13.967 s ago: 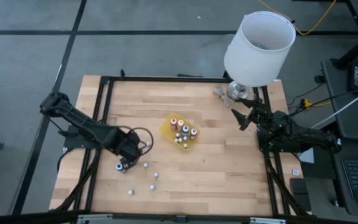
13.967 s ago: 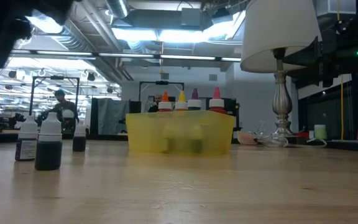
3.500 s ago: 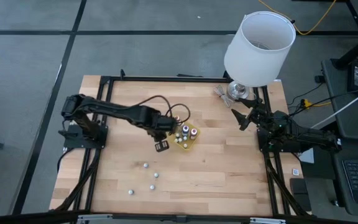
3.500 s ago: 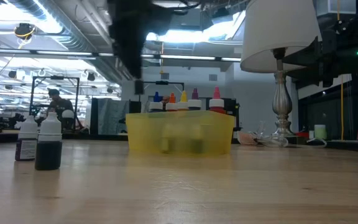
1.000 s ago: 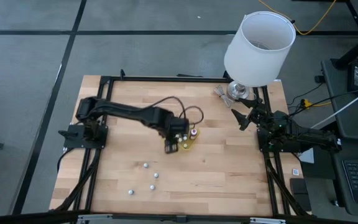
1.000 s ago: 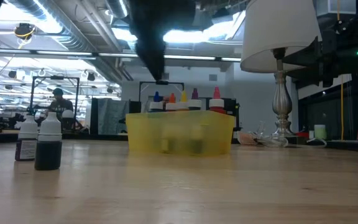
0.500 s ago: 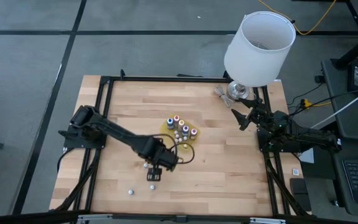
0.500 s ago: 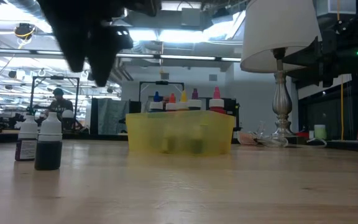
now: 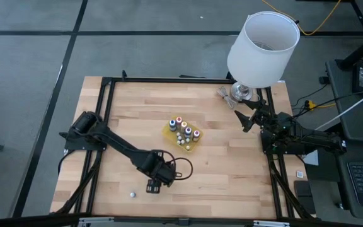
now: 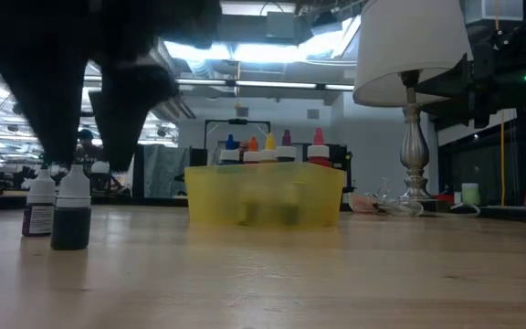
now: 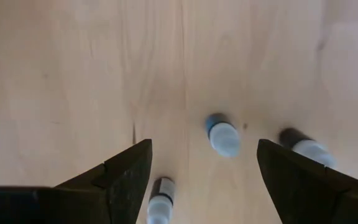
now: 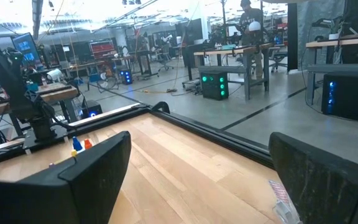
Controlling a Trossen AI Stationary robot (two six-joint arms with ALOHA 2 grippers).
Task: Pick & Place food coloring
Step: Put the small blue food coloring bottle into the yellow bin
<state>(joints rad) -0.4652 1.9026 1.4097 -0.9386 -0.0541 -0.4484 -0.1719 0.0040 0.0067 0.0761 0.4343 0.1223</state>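
Note:
Several food coloring bottles with colored caps stand upright in the yellow tray (image 9: 171, 133) (image 10: 263, 197) at mid-table. Loose whitish bottles stand on the wood near the table's near edge: one bottle (image 9: 132, 195) shows from above, and the left wrist view shows three, a bottle (image 11: 222, 137), a second (image 11: 307, 148) and a third (image 11: 160, 200). My left gripper (image 9: 154, 186) (image 11: 204, 180) (image 10: 88, 155) hovers open above them, pointing down and touching none. My right gripper (image 9: 249, 117) (image 12: 197, 180) waits open at the table's right edge.
A lamp with a white shade (image 9: 263, 47) stands on its silver base (image 9: 241, 93) at the far right corner, with a small bundle of cord (image 9: 224, 93) beside it. Black frame rails (image 9: 99, 145) run along the table's sides. Bare wood lies right of the loose bottles.
My left gripper has left the yellow tray and swung toward the table's near edge and a little left, coming down over the loose bottles. The bottles and the tray have stayed where they were.

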